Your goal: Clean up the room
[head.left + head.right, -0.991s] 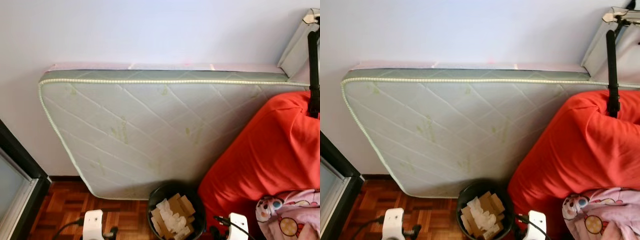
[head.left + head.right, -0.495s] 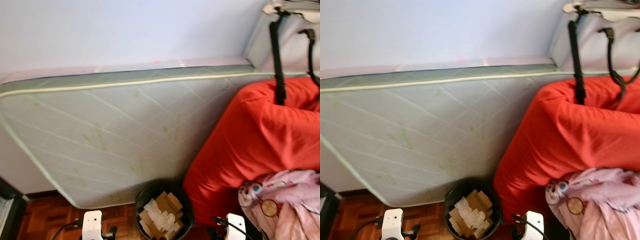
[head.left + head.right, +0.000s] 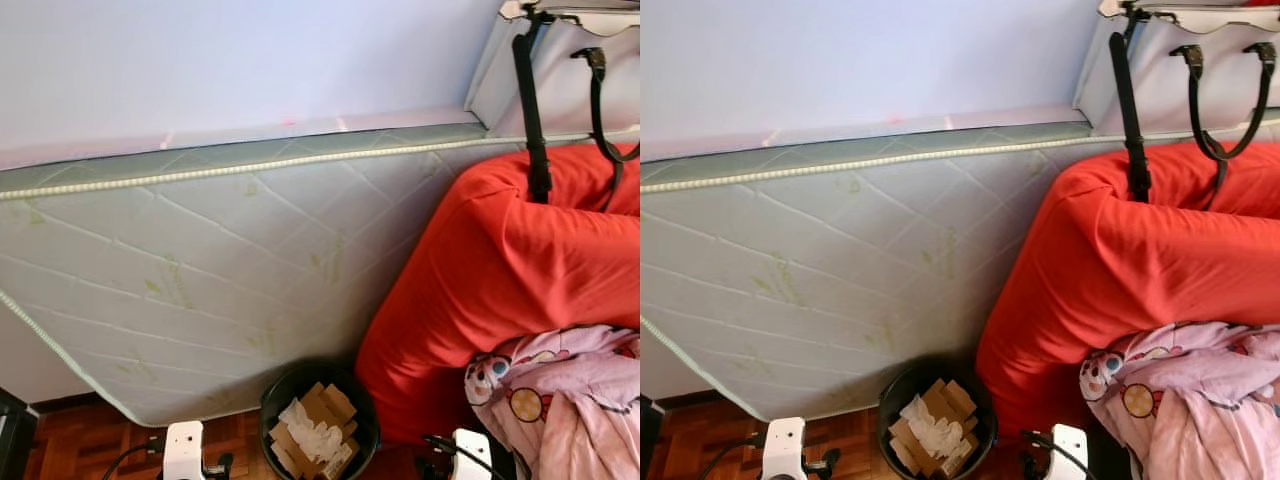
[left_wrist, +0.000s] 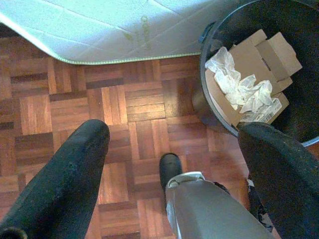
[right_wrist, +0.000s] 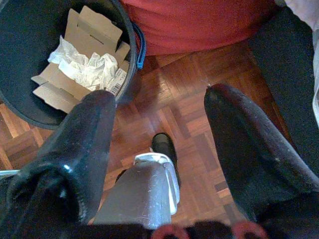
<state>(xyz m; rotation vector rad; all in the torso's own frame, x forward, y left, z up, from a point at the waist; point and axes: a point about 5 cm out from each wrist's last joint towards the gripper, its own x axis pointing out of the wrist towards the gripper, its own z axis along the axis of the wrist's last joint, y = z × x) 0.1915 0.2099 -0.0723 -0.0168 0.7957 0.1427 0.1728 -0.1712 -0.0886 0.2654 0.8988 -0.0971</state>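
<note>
Pink printed blanket (image 3: pixel 560 400) is lying crumpled next to the red beanbag (image 3: pixel 500 280), beside the black bin (image 3: pixel 318 425); it is looking soft and light, so pinching a raised fold seems best. Left hand (image 4: pixel 169 149) and right hand (image 5: pixel 159 114) are both hanging wide open near the parquet floor (image 4: pixel 60 109), holding nothing.
</note>
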